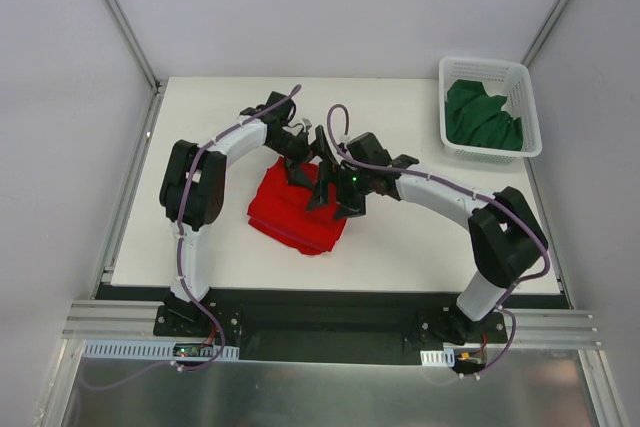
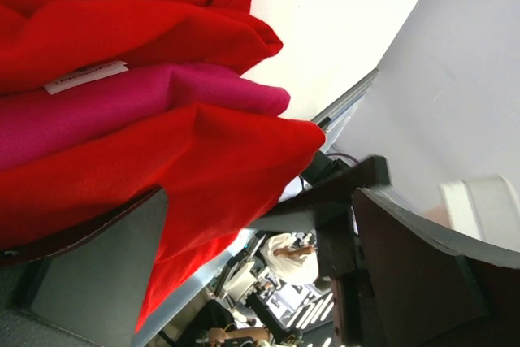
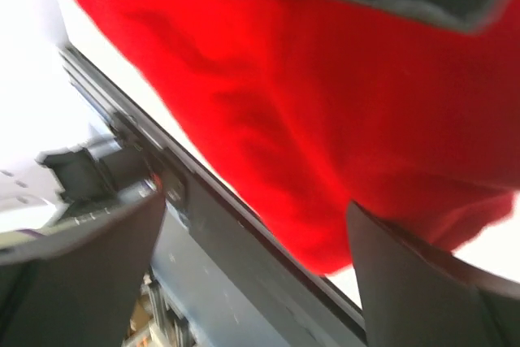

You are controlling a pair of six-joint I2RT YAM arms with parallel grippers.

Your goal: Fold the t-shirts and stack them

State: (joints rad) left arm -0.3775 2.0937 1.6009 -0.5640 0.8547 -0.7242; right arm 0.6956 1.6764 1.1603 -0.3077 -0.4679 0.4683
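Closest to you in the overhead view are the two arm bases, bolted at the near edge, and from them both arms reach in over the middle of the white surface (image 1: 420,247). They meet above the red t-shirt (image 1: 295,222), which lies as a folded bundle a little left of centre. Your left end effector (image 1: 303,162) hangs over the far edge of that bundle with its jaws spread wide and nothing pinched between them. From its wrist camera you look along the side of the bundle and see the layers stacked: red on top, the magenta-pink t-shirt (image 2: 122,107) sandwiched in the middle, and red again below. A small white label (image 2: 85,76) sits on the seam where the upper red fold meets the pink. Your right end effector (image 1: 337,197) is over the bundle's right side, just beside the left one, and its jaws also stand fully apart. Its wrist view is blurred, but red cloth fills much of the frame beyond the two dark fingers (image 3: 89,274), and neither finger appears to clamp it. You cannot tell from these views whether either end effector touches the fabric. The dark green t-shirt (image 1: 480,117) lies crumpled inside the white lattice basket (image 1: 530,122), which stands at the far right corner of the surface, well apart from both arms.
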